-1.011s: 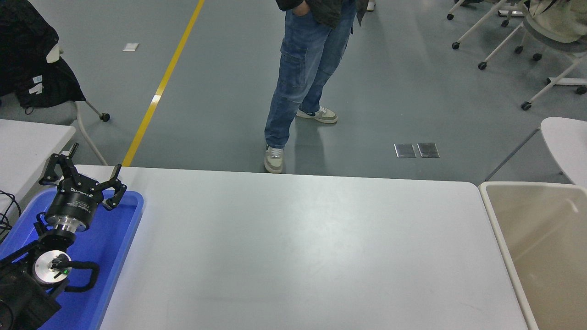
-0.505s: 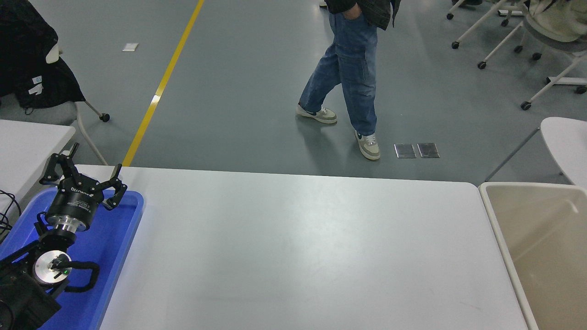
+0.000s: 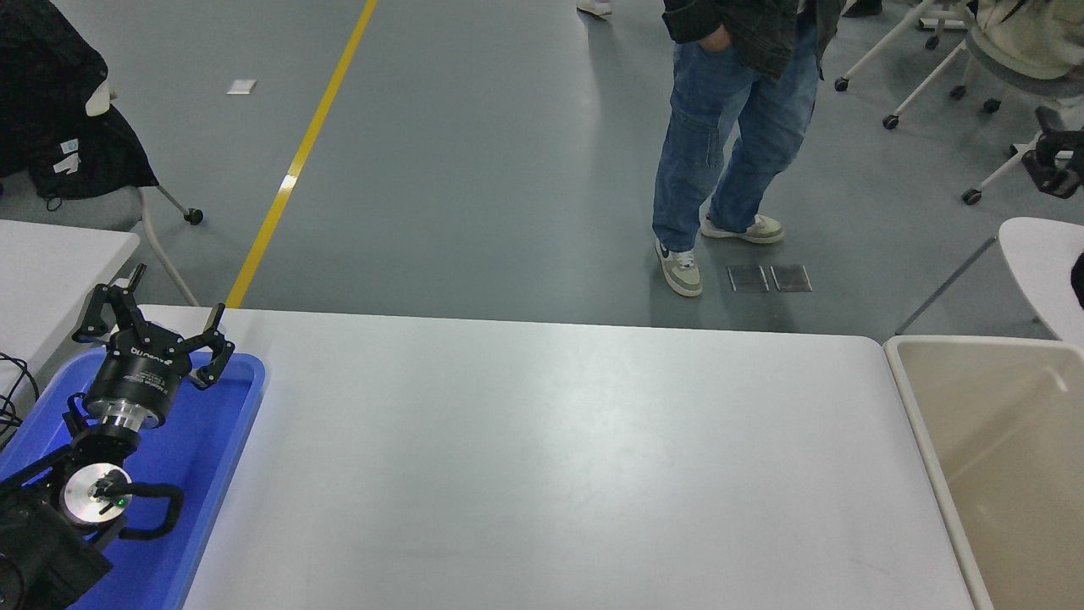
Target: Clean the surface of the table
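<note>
The table surface (image 3: pixel 542 457) is a wide glossy white top, and I see nothing lying on its bare part. My left gripper (image 3: pixel 169 298) is parked at the lower left above a blue tray (image 3: pixel 216 440), open with its fingers spread and nothing between them. At the right edge a black part of my right gripper (image 3: pixel 1053 165) shows high above the floor, far from the table. Most of that arm is cut off by the picture's edge.
A beige bin (image 3: pixel 999 440) with a pale rim stands against the table's right end. A person in blue jeans (image 3: pixel 728 135) stands on the grey floor beyond the far edge. Wheeled chairs (image 3: pixel 974 76) are at the top right, and another white table (image 3: pixel 51 263) is at the left.
The person has walked from the middle to the right along the far side. My right gripper has come into view at the right edge. The left arm has not moved.
</note>
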Action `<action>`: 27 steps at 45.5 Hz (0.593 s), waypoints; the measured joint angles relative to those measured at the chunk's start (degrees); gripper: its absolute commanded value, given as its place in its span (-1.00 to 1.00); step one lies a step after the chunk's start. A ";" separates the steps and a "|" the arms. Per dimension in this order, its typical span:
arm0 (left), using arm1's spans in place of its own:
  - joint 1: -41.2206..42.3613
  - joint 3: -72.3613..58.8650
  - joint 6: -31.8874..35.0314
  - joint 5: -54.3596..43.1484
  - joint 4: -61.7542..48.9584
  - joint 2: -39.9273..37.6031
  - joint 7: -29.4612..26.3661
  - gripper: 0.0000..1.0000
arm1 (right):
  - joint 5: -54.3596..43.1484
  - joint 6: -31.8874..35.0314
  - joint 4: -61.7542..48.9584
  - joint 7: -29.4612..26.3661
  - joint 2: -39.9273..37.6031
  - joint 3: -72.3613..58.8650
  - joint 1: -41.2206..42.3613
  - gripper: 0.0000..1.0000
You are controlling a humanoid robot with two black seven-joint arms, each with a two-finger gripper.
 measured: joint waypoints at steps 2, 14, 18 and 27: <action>0.00 0.00 0.00 0.00 0.00 0.00 0.00 1.00 | -0.68 0.00 0.22 0.55 0.84 0.72 -1.28 0.96; -0.01 0.00 0.00 -0.01 0.00 0.00 0.00 1.00 | -6.23 0.01 1.56 4.93 5.67 3.94 -8.33 0.96; 0.00 0.00 0.00 0.00 0.00 0.00 0.00 1.00 | -7.33 0.01 1.78 6.21 7.02 4.51 -10.12 0.96; 0.00 0.00 0.00 0.00 0.00 0.00 0.00 1.00 | -8.61 0.01 2.00 8.55 10.08 5.15 -13.75 0.96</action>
